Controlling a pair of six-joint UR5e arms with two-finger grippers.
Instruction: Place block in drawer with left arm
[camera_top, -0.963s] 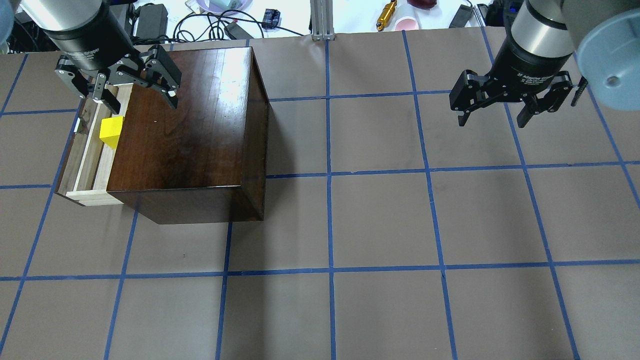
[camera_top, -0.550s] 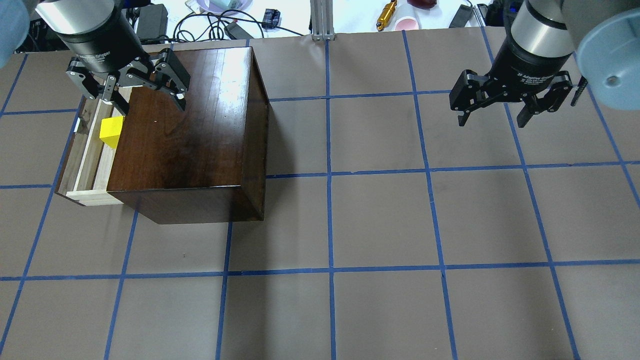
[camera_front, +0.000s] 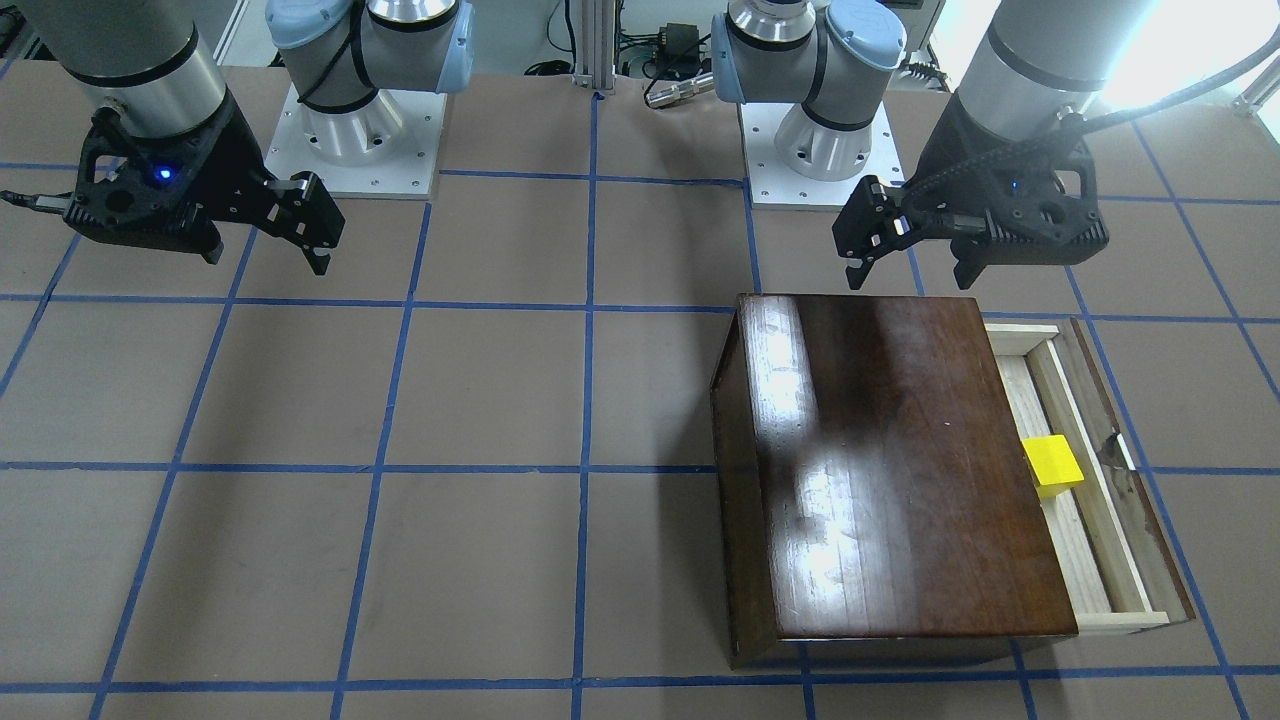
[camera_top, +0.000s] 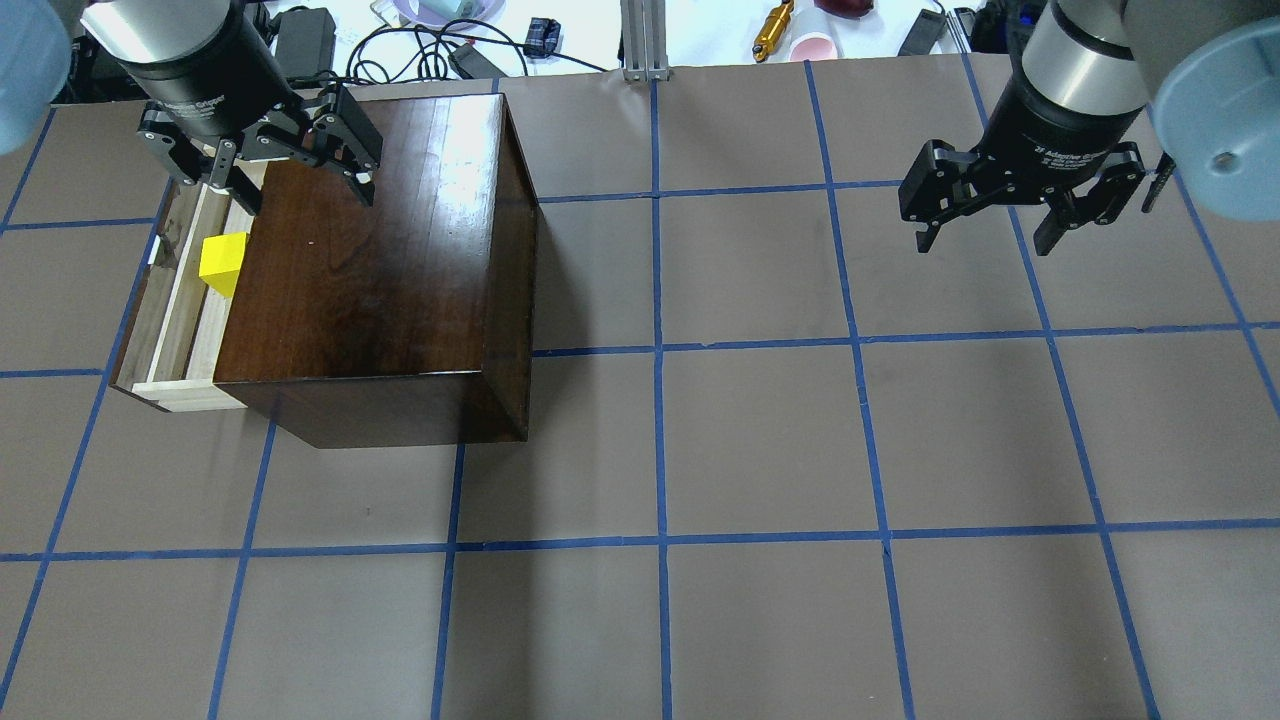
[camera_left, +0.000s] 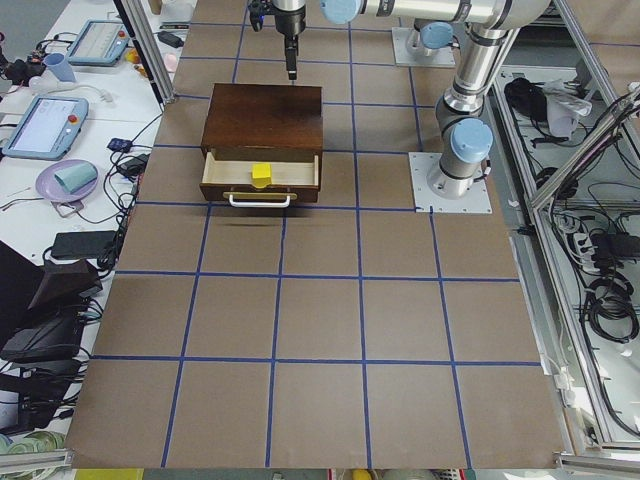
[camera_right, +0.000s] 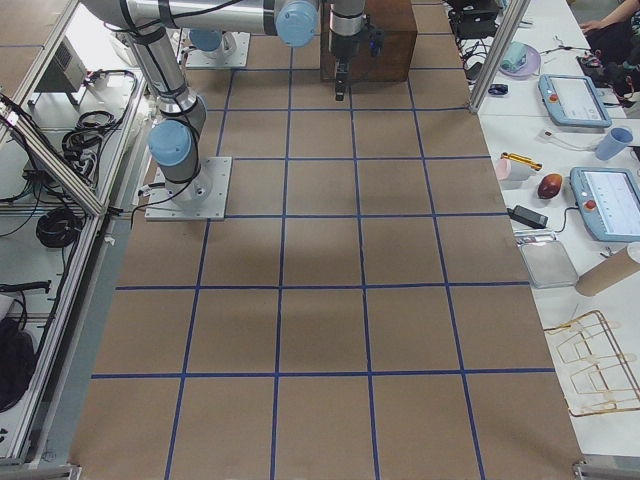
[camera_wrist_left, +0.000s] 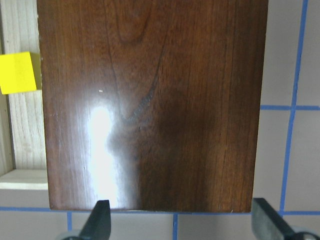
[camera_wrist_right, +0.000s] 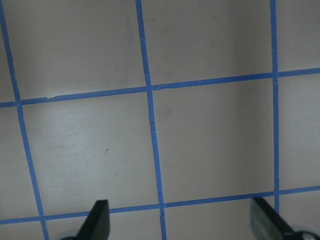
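Note:
The yellow block (camera_top: 223, 263) lies in the open drawer (camera_top: 175, 320), against the dark brown box (camera_top: 380, 260). It also shows in the front view (camera_front: 1053, 466), the left side view (camera_left: 261, 175) and the left wrist view (camera_wrist_left: 17, 72). My left gripper (camera_top: 307, 200) is open and empty, raised over the box's near edge, apart from the block. Its fingertips (camera_wrist_left: 100, 217) frame the box top (camera_wrist_left: 150, 100). My right gripper (camera_top: 985, 243) is open and empty above the table at the far right.
The drawer (camera_front: 1090, 560) sticks out of the box (camera_front: 890, 470) on my left side. Both arm bases (camera_front: 365, 140) stand at the table's near side. Cables (camera_top: 420, 45), a post (camera_top: 645, 40) and a pink cup (camera_top: 815, 45) lie beyond the far edge.
My left gripper has moved slightly right, still open. The block stays in the drawer. The right arm has not moved.

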